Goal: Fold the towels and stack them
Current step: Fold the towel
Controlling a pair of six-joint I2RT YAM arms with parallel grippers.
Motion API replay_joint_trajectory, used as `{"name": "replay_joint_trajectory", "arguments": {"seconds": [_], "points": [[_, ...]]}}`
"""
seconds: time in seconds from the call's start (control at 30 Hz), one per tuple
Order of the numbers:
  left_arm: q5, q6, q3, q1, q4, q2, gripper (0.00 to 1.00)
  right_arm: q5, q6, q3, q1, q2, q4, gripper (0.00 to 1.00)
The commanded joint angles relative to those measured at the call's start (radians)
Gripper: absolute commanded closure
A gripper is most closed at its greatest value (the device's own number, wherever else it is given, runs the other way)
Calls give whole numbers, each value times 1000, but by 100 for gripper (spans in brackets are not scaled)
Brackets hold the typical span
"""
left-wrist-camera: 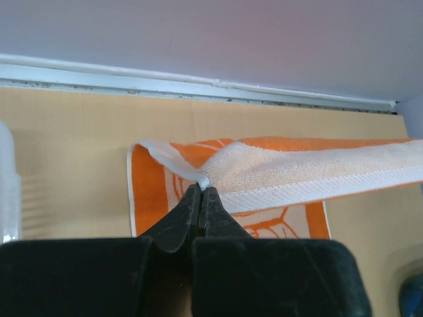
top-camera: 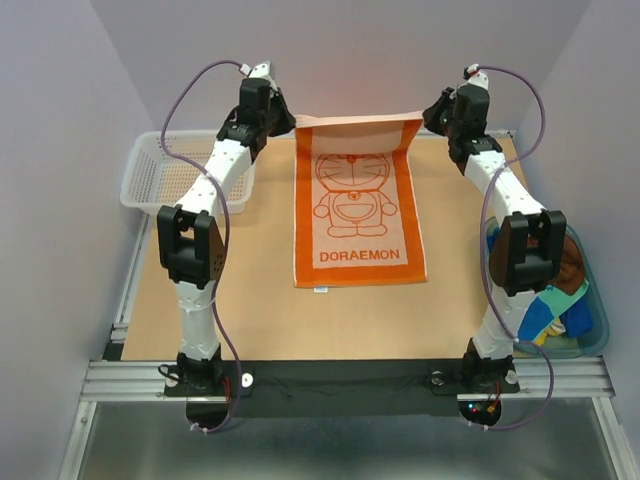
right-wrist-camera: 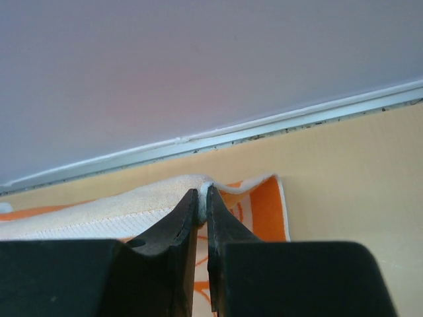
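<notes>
An orange-bordered pale towel [top-camera: 357, 205] with an orange cartoon print and the word DORAEMON lies lengthwise in the middle of the table. Its far edge is lifted off the table. My left gripper [top-camera: 283, 122] is shut on the far left corner of the towel [left-wrist-camera: 277, 173], pinching it at the tips [left-wrist-camera: 202, 187]. My right gripper [top-camera: 432, 112] is shut on the far right corner of the same towel [right-wrist-camera: 261, 205], pinched at its tips [right-wrist-camera: 203, 193]. The pale band along the far edge stretches between the two grippers. More towels [top-camera: 560, 300] lie piled in the tub at the right.
A white mesh basket [top-camera: 160, 175] stands at the far left of the table. A translucent blue-green tub [top-camera: 598, 325] sits at the right edge beside my right arm. The back wall rises just behind the table's far edge [right-wrist-camera: 277, 129].
</notes>
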Motion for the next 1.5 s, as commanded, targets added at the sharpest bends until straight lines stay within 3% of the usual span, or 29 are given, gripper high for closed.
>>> {"name": "replay_joint_trajectory", "arguments": {"seconds": [0.0, 0.23, 0.4, 0.77, 1.23, 1.47], "points": [[-44, 34, 2, 20, 19, -58, 100, 74, -36, -11, -45, -95, 80, 100], [-32, 47, 59, 21, -25, -67, 100, 74, -36, 12, -62, -125, 82, 100], [0, 28, 5, 20, -54, -106, 100, 42, -20, -86, -62, -195, 80, 99], [5, 13, -360, 17, -76, -311, 100, -38, 95, -471, -64, -411, 79, 99], [-12, -16, -654, -29, -85, -495, 100, -87, 123, -659, -64, -594, 17, 99], [-21, -25, -717, -48, -87, -542, 100, -118, 155, -738, -64, -660, 13, 100]]}}
